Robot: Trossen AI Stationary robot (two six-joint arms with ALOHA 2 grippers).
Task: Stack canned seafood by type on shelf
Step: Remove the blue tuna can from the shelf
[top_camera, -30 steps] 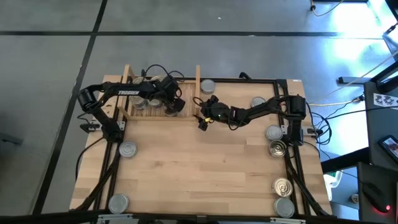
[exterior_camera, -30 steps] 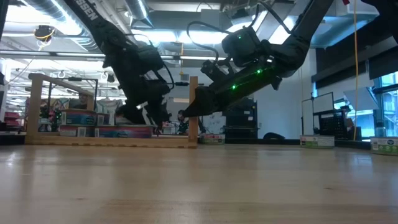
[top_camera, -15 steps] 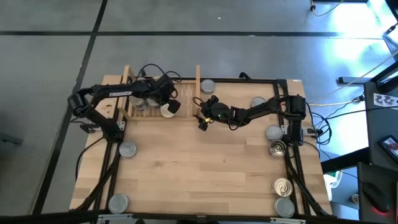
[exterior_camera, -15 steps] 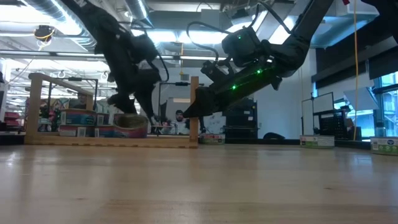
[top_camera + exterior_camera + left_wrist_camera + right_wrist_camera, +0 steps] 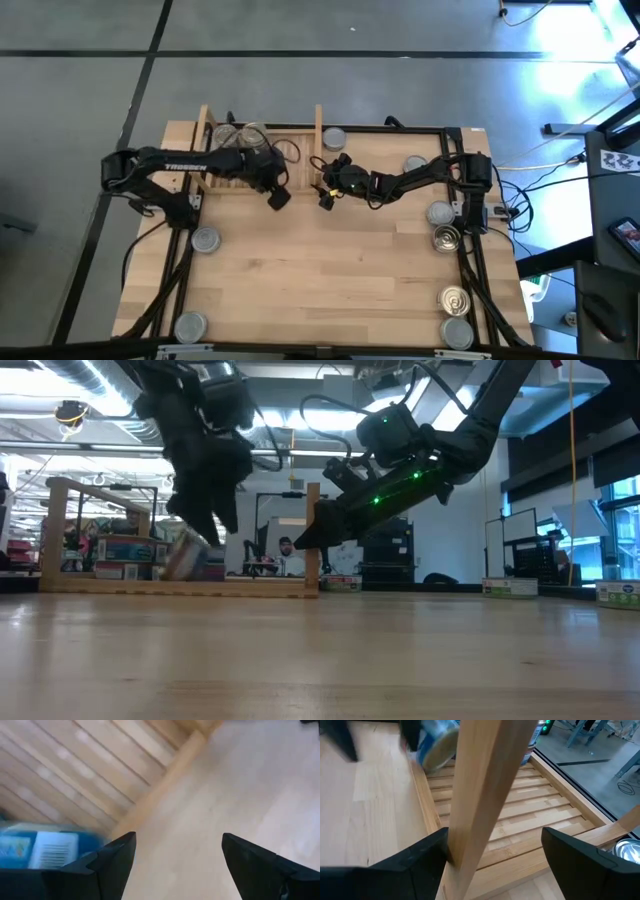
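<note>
The shelf [image 5: 296, 160] stands at the table's far left, with canned seafood [image 5: 240, 135] on its slats. My left gripper [image 5: 277, 197] hangs open just in front of the shelf's near rail, with nothing between its fingers [image 5: 115, 865]. A blue-labelled can [image 5: 183, 556] sits tilted beside it. My right gripper [image 5: 323, 192] is open at the shelf's right upright board [image 5: 485, 780], with one finger on either side of the board. My left gripper has the tilted can [image 5: 436, 746] at the outer side of one finger [image 5: 410, 735], not between the two. Whether finger and can touch, I cannot tell. My right gripper comes at the board [image 5: 311, 530] from the table's right, slanting down. The board stands close against one finger [image 5: 427, 855], and whether they touch I cannot tell.
Loose cans lie on the tabletop: two at the near left [image 5: 205, 240] [image 5: 190, 325], several along the right edge [image 5: 447, 238] [image 5: 455, 300], and two behind the right arm [image 5: 335, 138] [image 5: 415, 163]. The middle of the table [image 5: 320, 270] is bare wood.
My left gripper has risen out of the shelf and moved toward the table's near edge, staying open. The can that lay on the slats below it has shifted toward the shelf's near rail and tipped up onto its edge.
</note>
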